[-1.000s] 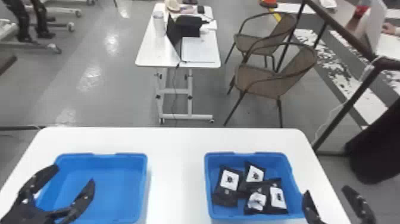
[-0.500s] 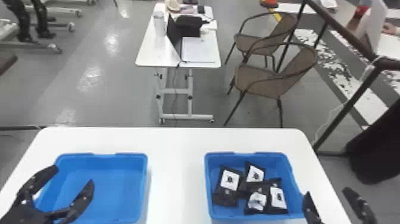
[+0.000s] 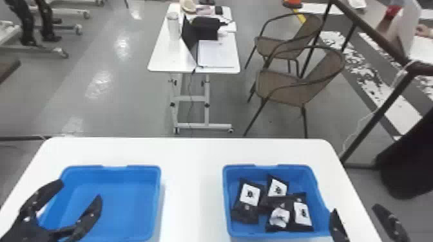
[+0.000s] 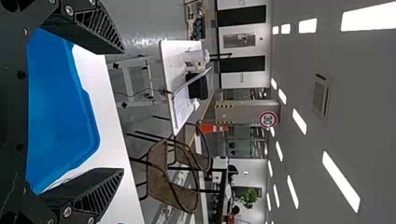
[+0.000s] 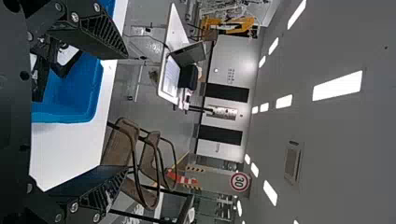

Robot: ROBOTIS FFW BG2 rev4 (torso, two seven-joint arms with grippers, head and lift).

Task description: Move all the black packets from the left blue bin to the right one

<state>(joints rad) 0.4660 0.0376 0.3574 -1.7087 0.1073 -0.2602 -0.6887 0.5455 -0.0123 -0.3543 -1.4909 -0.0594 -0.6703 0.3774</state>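
The left blue bin holds no packets. In the right blue bin lie several black packets with white labels, some overlapping. My left gripper is open over the left bin's near left part, nothing between its fingers. Open and holding nothing, my right gripper stands just right of the right bin. In the left wrist view, the left gripper has the left bin behind it. The right wrist view has the right gripper beside the right bin, with packets partly hidden by a finger.
Both bins stand on a white table, with a bare strip between them. Beyond its far edge are a small white desk, brown chairs and, to the right, a dark metal rail.
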